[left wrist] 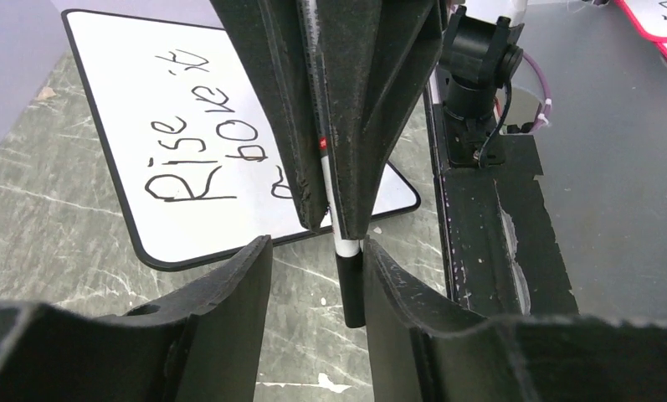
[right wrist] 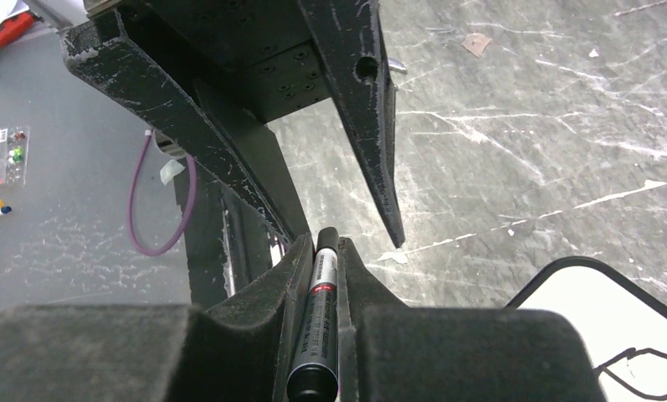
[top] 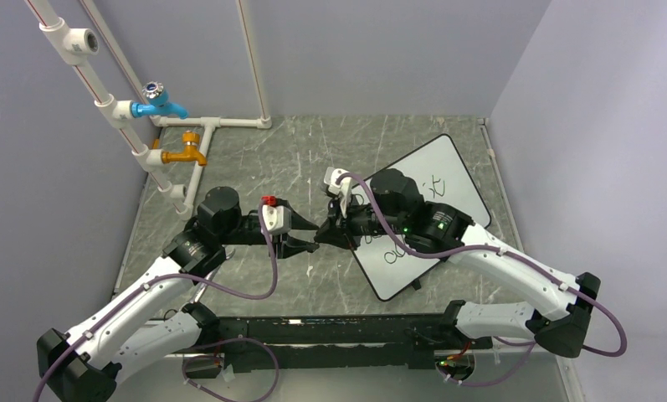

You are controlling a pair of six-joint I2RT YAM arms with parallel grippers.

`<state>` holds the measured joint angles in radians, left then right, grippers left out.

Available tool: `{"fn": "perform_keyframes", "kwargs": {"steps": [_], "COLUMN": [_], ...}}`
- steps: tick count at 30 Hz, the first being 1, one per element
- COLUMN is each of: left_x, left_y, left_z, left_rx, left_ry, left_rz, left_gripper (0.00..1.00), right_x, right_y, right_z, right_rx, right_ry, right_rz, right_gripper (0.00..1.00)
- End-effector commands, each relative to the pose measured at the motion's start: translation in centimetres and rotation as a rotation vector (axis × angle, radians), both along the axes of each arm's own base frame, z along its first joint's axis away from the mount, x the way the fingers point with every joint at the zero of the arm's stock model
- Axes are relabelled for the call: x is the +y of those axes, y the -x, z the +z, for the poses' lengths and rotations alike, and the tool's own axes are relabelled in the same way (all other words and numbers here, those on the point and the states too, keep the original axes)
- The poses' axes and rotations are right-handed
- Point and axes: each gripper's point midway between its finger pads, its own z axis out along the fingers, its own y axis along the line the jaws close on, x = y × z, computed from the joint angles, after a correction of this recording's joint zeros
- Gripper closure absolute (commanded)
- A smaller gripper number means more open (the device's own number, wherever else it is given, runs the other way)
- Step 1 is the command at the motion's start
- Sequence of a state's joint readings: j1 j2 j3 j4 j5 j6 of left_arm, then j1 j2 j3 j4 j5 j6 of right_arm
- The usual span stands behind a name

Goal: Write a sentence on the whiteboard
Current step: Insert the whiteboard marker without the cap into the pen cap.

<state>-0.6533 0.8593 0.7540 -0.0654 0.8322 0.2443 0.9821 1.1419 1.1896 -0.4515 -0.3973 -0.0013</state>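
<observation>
The whiteboard (top: 437, 159) lies tilted on the right of the marble table, partly under my right arm. The sentence (left wrist: 192, 126) shows "Rise", part of "above" and "it" in black letters; the rest is hidden behind fingers. My right gripper (top: 320, 236) is shut on a black-and-white marker (right wrist: 321, 293), its black cap end (left wrist: 351, 289) sticking out past the fingertips. My left gripper (left wrist: 317, 243) is open, its jaws either side of that cap, the right jaw close against it. The two grippers meet left of the board's corner (right wrist: 597, 310).
White pipes with a blue tap (top: 164, 105) and an orange tap (top: 186, 155) stand at the back left. A black mounting rail (top: 338, 331) runs along the near edge. Grey walls close in the back and sides.
</observation>
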Motion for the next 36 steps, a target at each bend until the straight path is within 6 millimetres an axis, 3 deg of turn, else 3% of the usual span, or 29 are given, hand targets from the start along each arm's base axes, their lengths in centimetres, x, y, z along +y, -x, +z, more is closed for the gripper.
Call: {"fn": "perform_keyframes", "kwargs": {"steps": [1,5,8,14,17,21,26,27,28,29,30,36], "left_x": [-0.1,-0.3,-0.4,-0.5,-0.4,-0.2,0.1,0.2,0.3,0.4,0.6,1.7], "left_y": [-0.8,-0.5,-0.6,-0.1,-0.1,-0.8,-1.8,-2.0,-2.1,-2.4,-2.7,-4.5], "left_z": [2.2,2.8,2.9,3.4,3.6,3.6,3.7,3.8,3.9,3.9,3.9,4.2], "left_rx": [-0.039,-0.030,-0.018,-0.008,0.002,0.009,0.007,0.006,0.004,0.004,0.006,0.019], "left_ry": [0.046,0.076,0.079,0.106,0.117,0.114,0.118,0.121,0.124,0.125,0.124,0.119], "left_rz": [0.021,0.000,-0.001,-0.028,-0.023,0.019,0.076,0.084,0.096,0.110,0.133,0.262], "left_gripper": [0.55,0.64,0.79,0.99,1.00,1.00,1.00,1.00,1.00,1.00,1.00,1.00], "right_x": [0.6,1.2,1.6,2.3,2.4,1.7,-0.3,-0.9,-1.4,-1.9,-2.4,-5.7], "right_y": [0.1,0.3,0.3,0.0,-0.3,-1.6,-3.8,-4.1,-4.3,-4.5,-4.8,-6.0], "right_z": [1.5,2.3,2.9,2.1,2.4,3.2,4.8,5.2,5.7,6.0,6.2,6.4], "right_rx": [0.000,0.008,0.003,0.029,0.033,0.020,-0.007,-0.011,-0.016,-0.020,-0.021,-0.029], "right_ry": [-0.061,-0.090,-0.108,-0.102,-0.117,-0.133,-0.154,-0.163,-0.171,-0.176,-0.178,-0.176], "right_rz": [0.007,0.028,0.037,0.039,0.011,-0.087,-0.280,-0.313,-0.341,-0.369,-0.402,-0.584], "right_gripper": [1.00,1.00,1.00,1.00,1.00,0.66,0.39,0.30,0.13,0.05,0.01,0.00]}}
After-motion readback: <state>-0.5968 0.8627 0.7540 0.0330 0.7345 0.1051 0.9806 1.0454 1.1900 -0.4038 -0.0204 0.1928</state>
